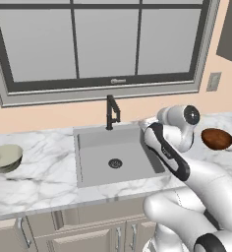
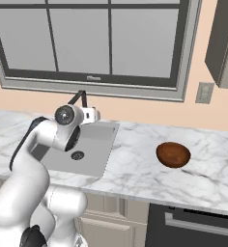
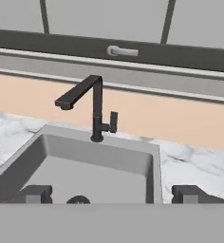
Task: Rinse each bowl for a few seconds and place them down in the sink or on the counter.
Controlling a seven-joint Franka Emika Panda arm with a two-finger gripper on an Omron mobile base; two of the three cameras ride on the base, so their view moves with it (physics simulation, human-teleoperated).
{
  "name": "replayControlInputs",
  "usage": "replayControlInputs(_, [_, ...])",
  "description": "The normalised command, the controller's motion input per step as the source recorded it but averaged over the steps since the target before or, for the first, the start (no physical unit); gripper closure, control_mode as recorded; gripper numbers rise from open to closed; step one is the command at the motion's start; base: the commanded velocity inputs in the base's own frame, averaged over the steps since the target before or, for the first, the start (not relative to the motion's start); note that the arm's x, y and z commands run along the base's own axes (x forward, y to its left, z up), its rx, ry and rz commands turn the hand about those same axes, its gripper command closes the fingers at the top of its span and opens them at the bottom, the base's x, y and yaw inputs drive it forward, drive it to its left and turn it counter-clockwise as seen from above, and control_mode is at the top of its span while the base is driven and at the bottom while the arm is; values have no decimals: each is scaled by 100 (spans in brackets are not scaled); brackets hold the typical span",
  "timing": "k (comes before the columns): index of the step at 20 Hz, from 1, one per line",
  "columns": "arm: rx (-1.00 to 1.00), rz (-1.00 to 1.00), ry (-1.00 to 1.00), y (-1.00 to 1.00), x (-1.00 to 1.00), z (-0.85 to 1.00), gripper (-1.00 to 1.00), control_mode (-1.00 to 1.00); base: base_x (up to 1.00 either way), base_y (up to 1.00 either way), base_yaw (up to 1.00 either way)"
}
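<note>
Overhead, a wide grey-framed window (image 1: 103,42); below, peach wall and white grey-veined marble counter (image 1: 44,177) around the grey rectangular sink (image 1: 96,165) with thin black faucet (image 3: 92,107). Gripper (image 3: 111,193) spread wide, holding nothing, facing the faucet. Pale greenish-beige bowl (image 1: 6,157) far left, dark reddish-brown bowl (image 2: 173,155) right, both on marble. Probably light, rigid, smooth-glazed; best pinched across the rim

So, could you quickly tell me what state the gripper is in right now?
Gripper: open, jaws spread wide, holding nothing; it hangs over the sink, facing the faucet.
</note>
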Motion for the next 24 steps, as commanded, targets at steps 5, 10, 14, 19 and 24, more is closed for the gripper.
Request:
replayControlInputs(5, [0,1,-1,-8,40,-20,-100,-100,0,0,0])
replayControlInputs(10, [0,4,-9,-5,26,-19,-100,-100,0,0,0])
replayControlInputs(14, [0,4,-12,0,23,-10,-100,-100,0,0,0])
replayControlInputs(19, [0,4,-13,0,26,-4,-100,-100,0,0,0])
replayControlInputs(24, [0,2,-13,0,23,-6,-100,-100,0,0,0])
